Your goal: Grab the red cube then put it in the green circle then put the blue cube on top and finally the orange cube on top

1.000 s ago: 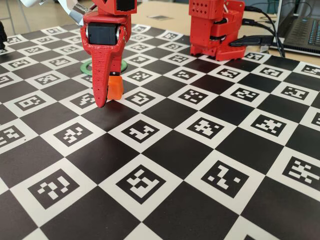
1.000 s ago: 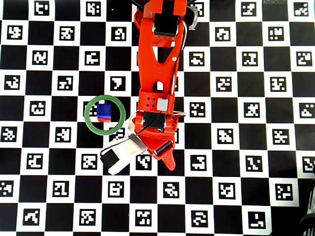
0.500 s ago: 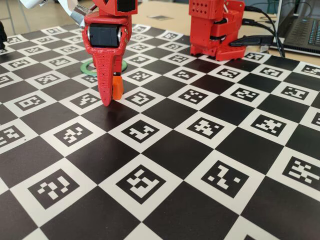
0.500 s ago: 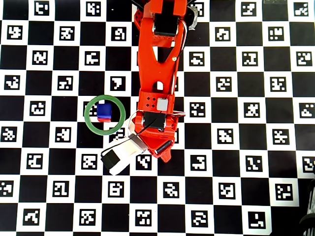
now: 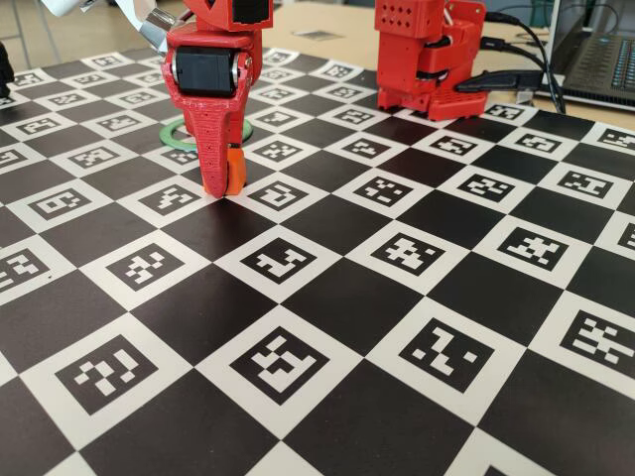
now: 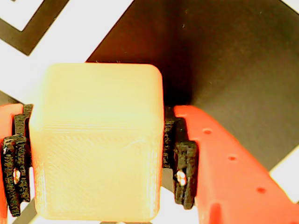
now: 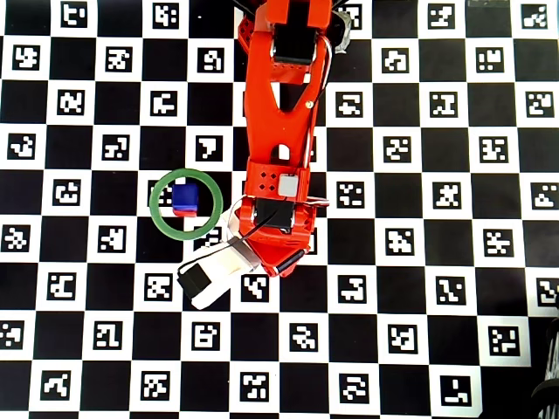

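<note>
My gripper stands on the checkered mat with its jaws pointing down, shut on the orange cube, which rests on or just above the board. In the wrist view the orange cube looks washed-out pale and fills the space between the black pads; both pads press its sides. The blue cube sits inside the green circle, left of the gripper. A thin edge of the red cube shows beneath it. In the overhead view the arm hides the orange cube. The fixed view shows only part of the green circle.
The red arm base stands at the back of the marker-printed board, with cables and a laptop to its right. The white wrist camera juts out to the left in the overhead view, close below the ring.
The outer finger has swung inward from a spread, tilted stance until it lies against the orange cube. The jaws have closed on it. The arm and stacked cubes stayed put.
</note>
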You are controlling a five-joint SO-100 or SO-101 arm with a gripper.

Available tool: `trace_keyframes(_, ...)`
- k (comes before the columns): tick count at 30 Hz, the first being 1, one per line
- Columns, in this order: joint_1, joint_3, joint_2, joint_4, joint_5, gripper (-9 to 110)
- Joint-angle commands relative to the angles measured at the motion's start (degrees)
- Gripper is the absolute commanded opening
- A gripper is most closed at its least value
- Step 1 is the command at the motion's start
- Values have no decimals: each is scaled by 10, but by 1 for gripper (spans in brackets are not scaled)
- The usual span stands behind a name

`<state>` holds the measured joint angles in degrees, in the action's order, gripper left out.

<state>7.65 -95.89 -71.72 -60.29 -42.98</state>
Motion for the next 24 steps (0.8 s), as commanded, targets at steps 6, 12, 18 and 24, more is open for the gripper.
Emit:
trace_keyframes(6,-4,126,-88,-142,43,8)
trace_keyframes(12,9,248,-127,-265,75,8)
trace_keyframes(18,63,308,-158,-347,99,8)
trace_keyframes(24,153,341,-180,-387,91,8)
